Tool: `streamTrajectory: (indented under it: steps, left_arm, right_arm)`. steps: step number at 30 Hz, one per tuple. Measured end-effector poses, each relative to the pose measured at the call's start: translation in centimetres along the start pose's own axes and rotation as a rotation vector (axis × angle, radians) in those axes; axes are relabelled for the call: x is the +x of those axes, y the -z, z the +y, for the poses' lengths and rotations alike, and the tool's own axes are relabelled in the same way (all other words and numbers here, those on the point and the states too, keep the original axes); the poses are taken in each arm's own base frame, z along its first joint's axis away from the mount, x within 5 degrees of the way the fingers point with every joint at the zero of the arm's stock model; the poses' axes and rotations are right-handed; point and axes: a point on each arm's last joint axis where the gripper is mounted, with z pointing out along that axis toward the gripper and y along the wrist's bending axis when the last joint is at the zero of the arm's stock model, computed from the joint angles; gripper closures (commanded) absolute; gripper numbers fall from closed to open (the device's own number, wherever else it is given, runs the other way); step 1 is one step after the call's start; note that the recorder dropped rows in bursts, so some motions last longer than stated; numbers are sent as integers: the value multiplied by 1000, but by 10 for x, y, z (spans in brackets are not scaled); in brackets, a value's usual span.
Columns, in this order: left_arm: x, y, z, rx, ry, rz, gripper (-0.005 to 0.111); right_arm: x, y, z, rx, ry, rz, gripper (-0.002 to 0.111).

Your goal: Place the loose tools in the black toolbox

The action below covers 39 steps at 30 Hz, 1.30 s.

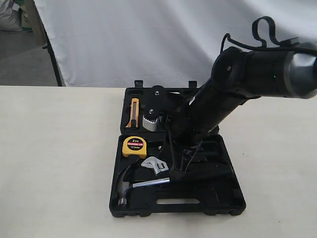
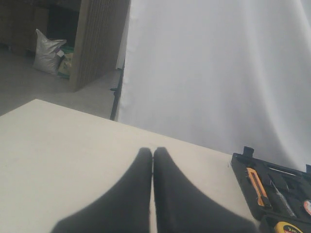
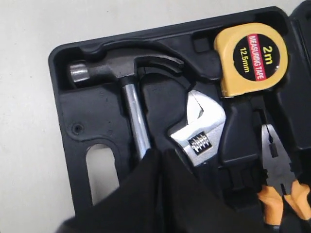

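The black toolbox (image 1: 225, 201) lies open on the pale table (image 1: 49, 173), both halves flat, and the right arm reaches down into the half that has the oblong slot. The claw hammer (image 3: 119, 65) lies in that half, its steel head in the corner recess at the slot's end and its bright shaft running along the toolbox toward the right gripper (image 3: 161, 154), where it passes out of sight beneath one black finger (image 3: 136, 189). The adjustable wrench (image 3: 199, 131) lies just beside the hammer, further in from the slotted edge, with its silver head and knurled screw right in front of the fingertips and its black shaft hidden under them. Beyond the wrench a yellow tape measure (image 3: 250, 58) sits in its recess; its round black label reads "2m" and "12.5mm", with "MEASURING TAPE" on a red band. The right gripper's fingers are pressed together with only a thin seam between them and nothing pinched; whether they touch the hammer shaft cannot be told. The left gripper (image 2: 153, 151) hangs over bare table outside the toolbox (image 2: 240, 162), fingers likewise pressed together and empty.
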Motion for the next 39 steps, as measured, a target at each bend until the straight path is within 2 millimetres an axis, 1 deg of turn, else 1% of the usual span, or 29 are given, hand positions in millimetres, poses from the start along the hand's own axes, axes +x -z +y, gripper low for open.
streamTrajectory:
  steps: [5,9,17,21,30,32,33,35,39]
  left_arm:
    - [0,0,0,0,0,0,106]
    - [0,0,0,0,0,0,106]
    - [0,0,0,0,0,0,106]
    - [0,0,0,0,0,0,106]
    - [0,0,0,0,0,0,106]
    - [0,0,0,0,0,0,106]
    - [0,0,0,0,0,0,106]
    - [0,0,0,0,0,0,106]
    - [0,0,0,0,0,0,106]
  right_arm:
    - [0,0,1,-5,13,7,104]
    - [3,-2,4,-48,30,27,104]
    - [12,-24,5,-118,22,78,104]
    - [14,-30,4,-120,22,84,104]
    - [9,-27,-1,-100,18,79,104]
    - [15,-33,1,-135,27,120,104]
    - [23,-46,1,-170,31,168,104]
    - [31,-59,1,-208,42,222,104]
    - [32,-61,-1,-204,33,237,104]
